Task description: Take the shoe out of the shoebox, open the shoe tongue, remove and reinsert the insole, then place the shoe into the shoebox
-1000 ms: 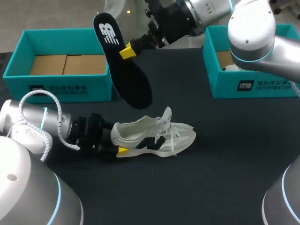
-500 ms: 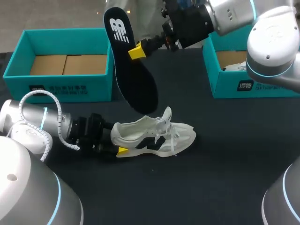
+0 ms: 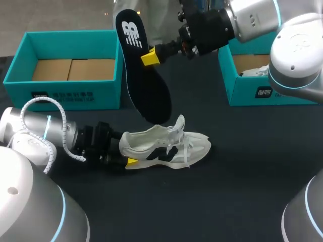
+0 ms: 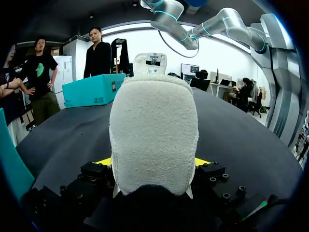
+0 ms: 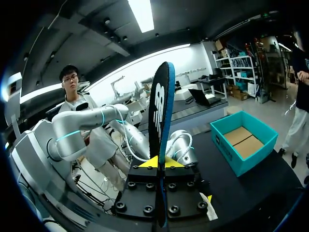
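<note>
A white and black shoe (image 3: pixel 166 143) stands on its sole on the dark table (image 3: pixel 227 191), tongue raised. My left gripper (image 3: pixel 129 152) holds its heel. In the left wrist view the padded heel (image 4: pixel 153 135) fills the gap between the yellow fingertips (image 4: pixel 201 162), which press it from both sides. My right gripper (image 3: pixel 150 57) is shut on the black insole (image 3: pixel 144 75), which hangs nearly upright above the shoe with its lower end just over the shoe's opening. Seen from the right wrist, the insole (image 5: pixel 159 130) stands edge-on between that gripper (image 5: pixel 159 163) and its fingers.
An open teal shoebox (image 3: pixel 75 93) with a cardboard floor stands at the back left. A second teal box (image 3: pixel 262 93) at the back right holds something white. My right arm reaches over the table's back edge.
My right gripper has carried the insole to the right, so it now hangs closer over the shoe. The left arm and the shoe have stayed still.
</note>
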{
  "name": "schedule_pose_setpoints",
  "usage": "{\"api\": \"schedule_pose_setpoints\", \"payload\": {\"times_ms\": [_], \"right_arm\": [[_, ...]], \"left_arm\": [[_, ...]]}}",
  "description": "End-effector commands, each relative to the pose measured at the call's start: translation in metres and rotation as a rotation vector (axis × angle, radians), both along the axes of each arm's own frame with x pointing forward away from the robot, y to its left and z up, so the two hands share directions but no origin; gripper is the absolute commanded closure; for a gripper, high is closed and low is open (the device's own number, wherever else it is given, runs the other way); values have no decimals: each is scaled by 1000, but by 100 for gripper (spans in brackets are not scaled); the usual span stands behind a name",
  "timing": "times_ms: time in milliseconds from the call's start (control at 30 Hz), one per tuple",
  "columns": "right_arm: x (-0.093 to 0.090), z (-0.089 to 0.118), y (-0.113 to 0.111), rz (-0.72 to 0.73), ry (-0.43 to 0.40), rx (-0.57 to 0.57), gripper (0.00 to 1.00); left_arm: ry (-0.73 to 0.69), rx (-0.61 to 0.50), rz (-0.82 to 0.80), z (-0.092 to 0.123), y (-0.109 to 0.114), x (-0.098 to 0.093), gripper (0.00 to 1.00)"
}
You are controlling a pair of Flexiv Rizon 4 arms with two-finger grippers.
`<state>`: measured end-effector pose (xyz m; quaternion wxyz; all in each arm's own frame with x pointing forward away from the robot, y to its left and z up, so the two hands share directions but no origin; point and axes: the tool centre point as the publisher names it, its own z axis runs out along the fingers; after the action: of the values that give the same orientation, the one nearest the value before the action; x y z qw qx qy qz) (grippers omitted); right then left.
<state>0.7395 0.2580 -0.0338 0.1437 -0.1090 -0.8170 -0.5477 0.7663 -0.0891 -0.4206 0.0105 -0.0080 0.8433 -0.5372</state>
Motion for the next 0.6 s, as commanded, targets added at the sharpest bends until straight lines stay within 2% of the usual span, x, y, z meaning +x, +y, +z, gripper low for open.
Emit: {"api": "schedule_pose_setpoints", "payload": {"times_ms": [33,133,167,233,600], "right_arm": [[-9,3,-21,-32,55,-23,100],[-15,5,-32,-45,120,-16,100],[-17,7,-35,-51,108,-13,100],[-22,11,-38,-80,139,-6,100],[-39,45,-46,-167,153,55,100]], "left_arm": [[0,3,0,-2,0,1,100],[0,3,0,-2,0,1,100],[0,3,0,-2,0,1,100],[0,3,0,-2,0,1,100],[0,3,0,-2,0,1,100]]}}
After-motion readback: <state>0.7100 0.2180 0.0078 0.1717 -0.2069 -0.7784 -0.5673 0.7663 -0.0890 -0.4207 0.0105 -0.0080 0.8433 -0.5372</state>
